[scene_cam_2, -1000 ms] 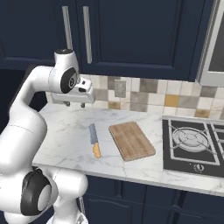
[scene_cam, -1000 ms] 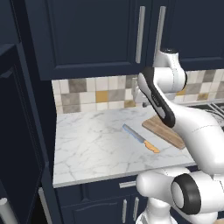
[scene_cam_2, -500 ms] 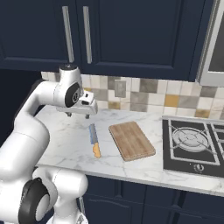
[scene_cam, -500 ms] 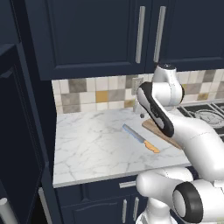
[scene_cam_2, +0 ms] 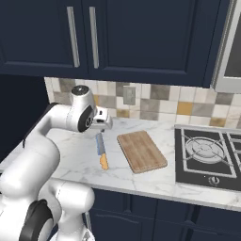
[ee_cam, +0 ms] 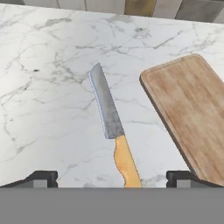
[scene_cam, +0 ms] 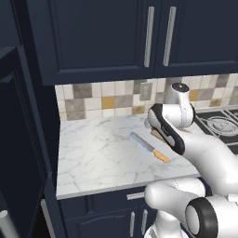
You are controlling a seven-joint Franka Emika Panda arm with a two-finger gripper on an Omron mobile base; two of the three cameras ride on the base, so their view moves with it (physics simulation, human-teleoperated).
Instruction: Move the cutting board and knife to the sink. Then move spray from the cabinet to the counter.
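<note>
Currently poised above the bench with the tool spread wide and grasping nothing, one dark fingertip on each side of the knife's orange handle in the hand view. Flat on the white marble: knife, grey-blue blade toward the tiled wall, handle toward the front edge. Just beside it, not touching: cutting board, also flat, angled slightly. From the right base view, knife left of cutting board, stove burner farther right. Navy wall cupboards with long silver handles overhead.
</note>
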